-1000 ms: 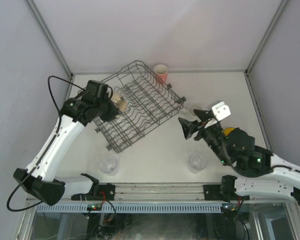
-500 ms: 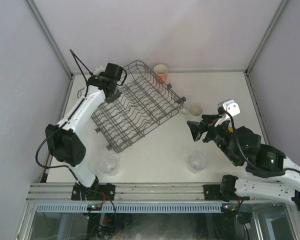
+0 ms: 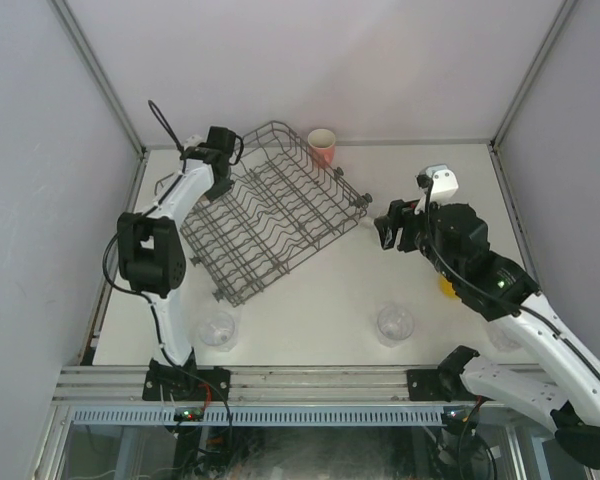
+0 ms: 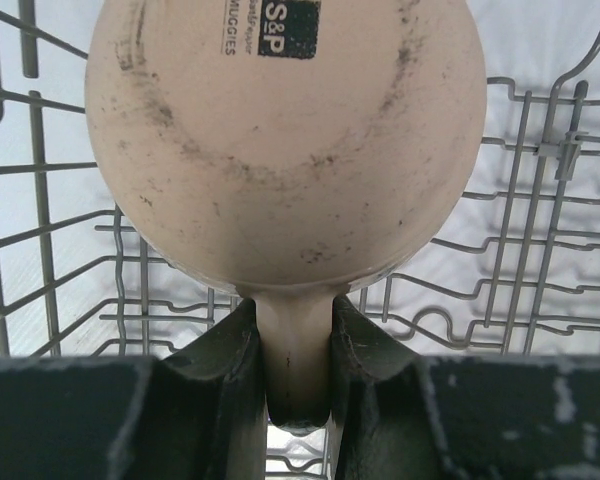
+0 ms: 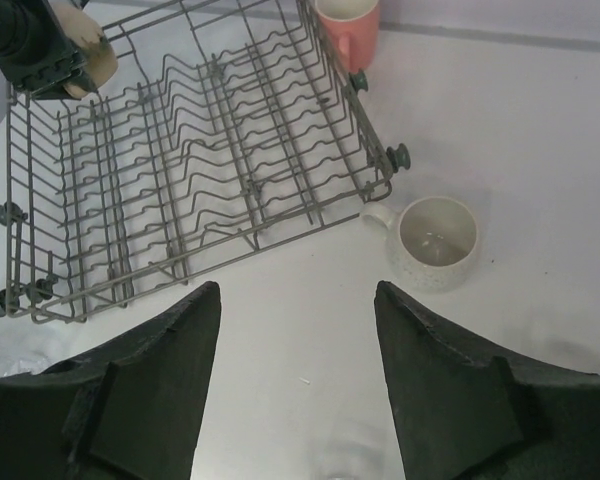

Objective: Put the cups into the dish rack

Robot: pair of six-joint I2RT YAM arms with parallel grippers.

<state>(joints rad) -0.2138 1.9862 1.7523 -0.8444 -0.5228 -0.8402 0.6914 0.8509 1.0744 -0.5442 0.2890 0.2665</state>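
Two clear glasses (image 3: 219,328) stand at the near edge of the white bench (image 5: 520,150). The right hand (image 5: 292,300) hangs spread above it. Beyond sits a speckled white mug (image 5: 437,240), just beside the grey wire rack (image 5: 210,170). Over the rack's far left corner the left hand (image 4: 292,340) pinches the handle of a scuffed tan mug (image 4: 280,140), its base stamped "S&P". A pink tumbler (image 5: 347,25) stands behind, by pale walls (image 3: 330,60).

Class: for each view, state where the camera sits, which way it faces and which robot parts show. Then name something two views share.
Top: above and behind the arms, looking down on the table; both arms show.
Left wrist: on the left arm, facing the rack; left tool clamps the tan mug's handle.
Right wrist: on the right arm, looking over rack and white mug; right tool open.
Shared: both wrist views show the tan mug.
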